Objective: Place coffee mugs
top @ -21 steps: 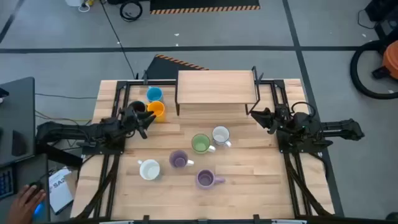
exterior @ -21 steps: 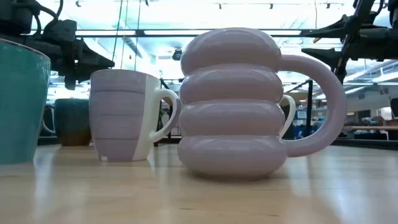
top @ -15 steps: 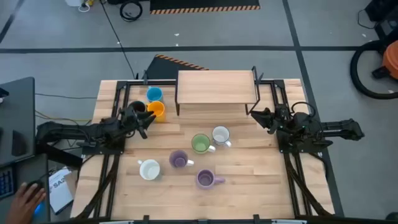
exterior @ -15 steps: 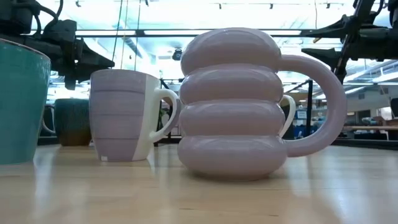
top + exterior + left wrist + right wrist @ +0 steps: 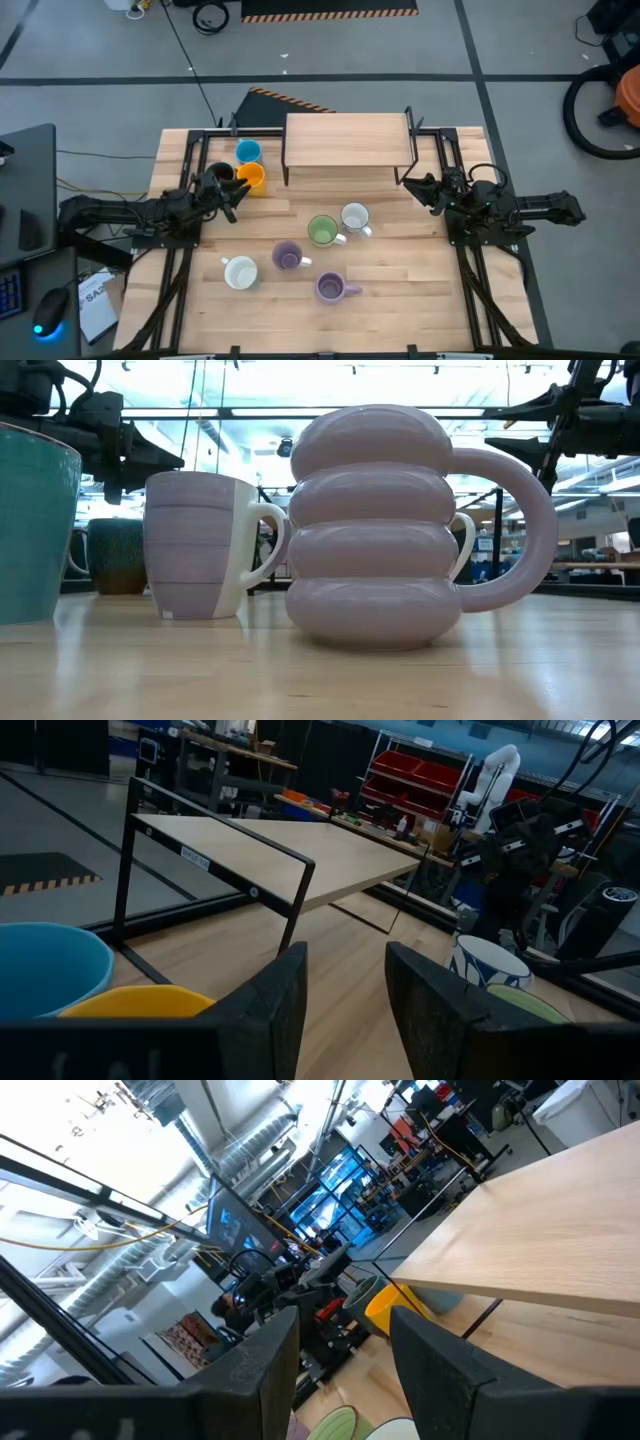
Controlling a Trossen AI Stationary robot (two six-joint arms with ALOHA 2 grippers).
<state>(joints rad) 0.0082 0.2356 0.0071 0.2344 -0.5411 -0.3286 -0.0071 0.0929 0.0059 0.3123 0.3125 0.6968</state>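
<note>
Compared with the earlier frames, only a person's hand at the table's near-left corner has gone, uncovering a computer mouse (image 5: 47, 327) lit blue; arms and mugs have not shifted.

Progress: no mug appears placed yet. The raised wooden shelf (image 5: 347, 140) at the table's (image 5: 400, 290) far edge is bare on top, and if that is the target, the whole task remains. Eight mugs stand on the tabletop: a blue mug (image 5: 248, 151), an orange mug (image 5: 251, 176) and a dark mug (image 5: 221, 173) clustered left of the shelf; a green mug (image 5: 322, 231) and a white mug (image 5: 355, 217) touching at centre; a second white mug (image 5: 240, 272) and two purple mugs (image 5: 288, 257) (image 5: 330, 289) nearer the front.

Tools: the left gripper (image 5: 233, 197) hovers just beside the dark and orange mugs, fingers parted, holding nothing; its wrist view shows the orange and blue rims close ahead. The right gripper (image 5: 410, 182) hangs near the shelf's right leg, fingers likewise parted and empty, with the centre white mug the nearest to it but clearly apart.
</note>
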